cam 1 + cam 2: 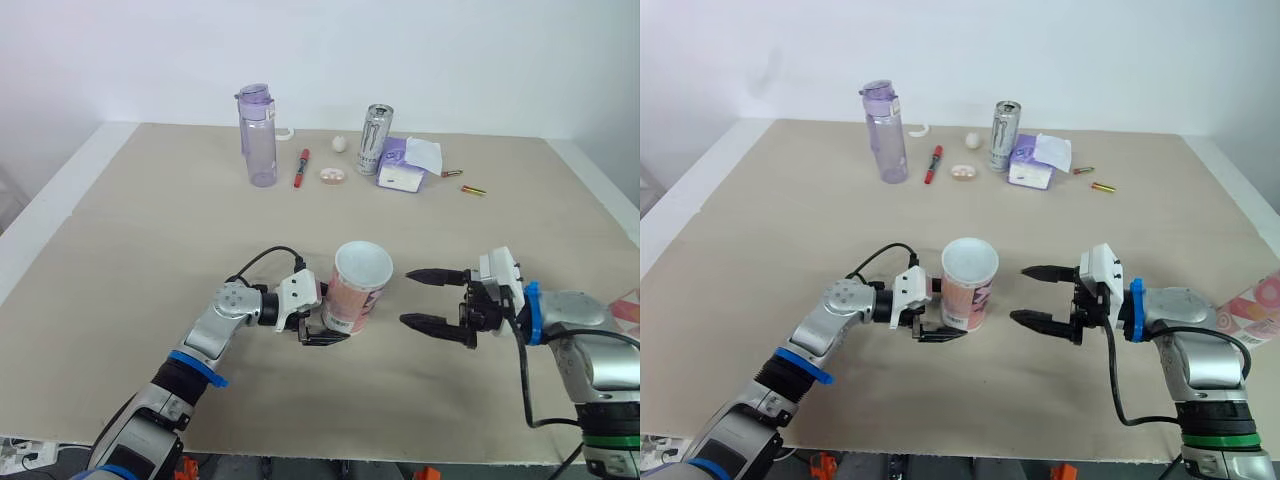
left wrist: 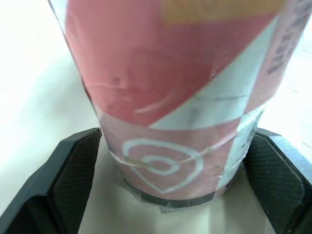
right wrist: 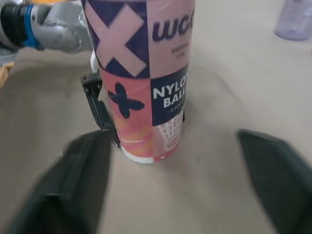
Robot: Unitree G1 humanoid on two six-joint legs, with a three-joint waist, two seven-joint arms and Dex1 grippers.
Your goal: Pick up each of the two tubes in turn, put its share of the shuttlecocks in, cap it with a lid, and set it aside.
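The left claw (image 1: pixel 325 335) is pinching the pink-and-white printed cardboard tube (image 1: pixel 358 290) low down, one black finger on each side just above its base. The tube is standing upright and lidded near the middle of the beige bench (image 1: pixel 150 230). It is probably light and thin-walled, stiff enough to lift but easily dented, with a smooth wrap that may be slippery. The stiffer base looks like the safest place to grip. Just beside it, the right claw (image 1: pixel 405 297) is hovering, spread wide and pointing at the tube.
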